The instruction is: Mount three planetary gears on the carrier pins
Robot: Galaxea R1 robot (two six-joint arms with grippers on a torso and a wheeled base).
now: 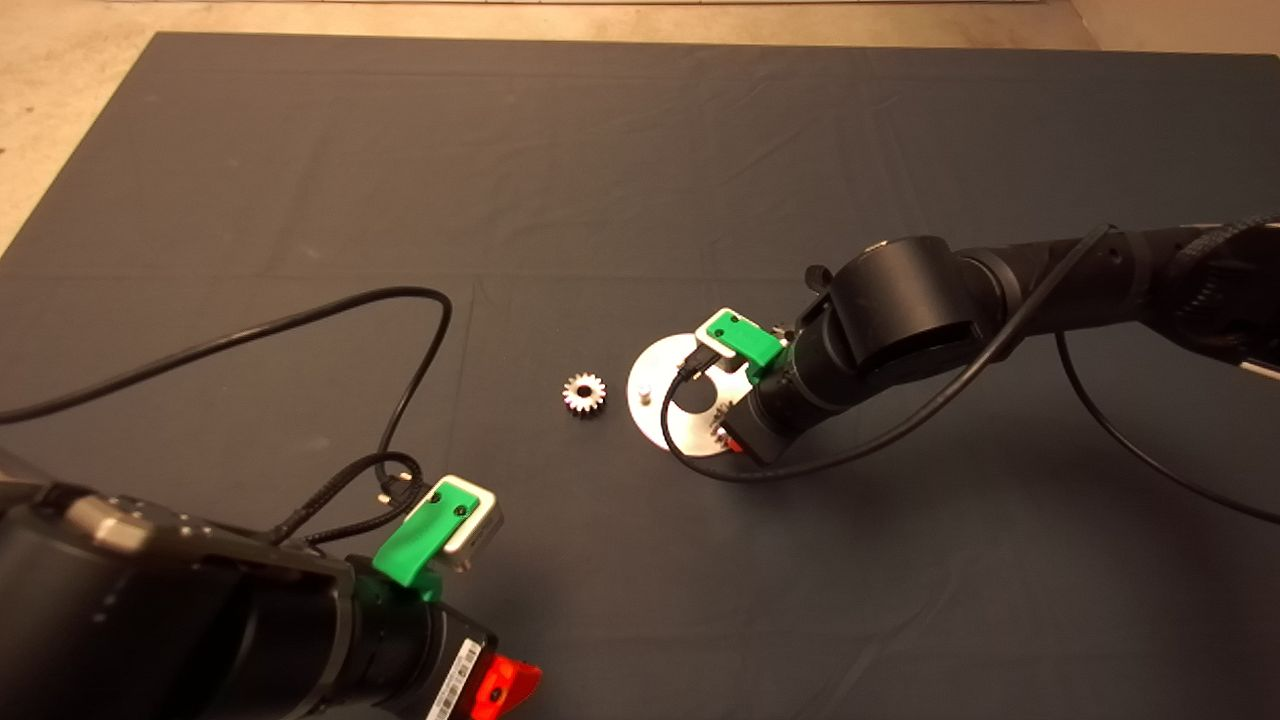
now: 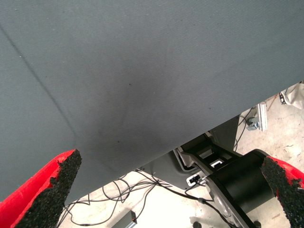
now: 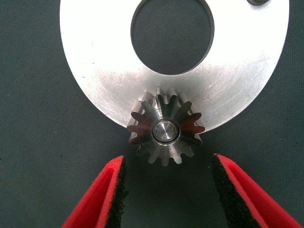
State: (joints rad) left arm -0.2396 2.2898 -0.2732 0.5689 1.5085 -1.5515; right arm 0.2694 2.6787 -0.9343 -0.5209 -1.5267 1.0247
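The silver carrier disc (image 1: pixel 665 425) lies at the mat's middle, with one bare carrier pin (image 1: pixel 645 392) standing on its left part. A loose planetary gear (image 1: pixel 584 393) rests on the mat just left of the disc. In the right wrist view a second gear (image 3: pixel 165 126) sits on a pin (image 3: pixel 165 131) at the rim of the disc (image 3: pixel 104 71). My right gripper (image 3: pixel 166 190) is open, its fingers apart on either side of that gear and not touching it. My left gripper (image 2: pixel 171 164) waits open and empty at the lower left.
A black cable (image 1: pixel 420 330) loops over the mat from the left arm. The right arm's cable (image 1: pixel 800 465) curls over the disc's near side. Beyond the mat's edge, the left wrist view shows the floor and the robot base (image 2: pixel 223 175).
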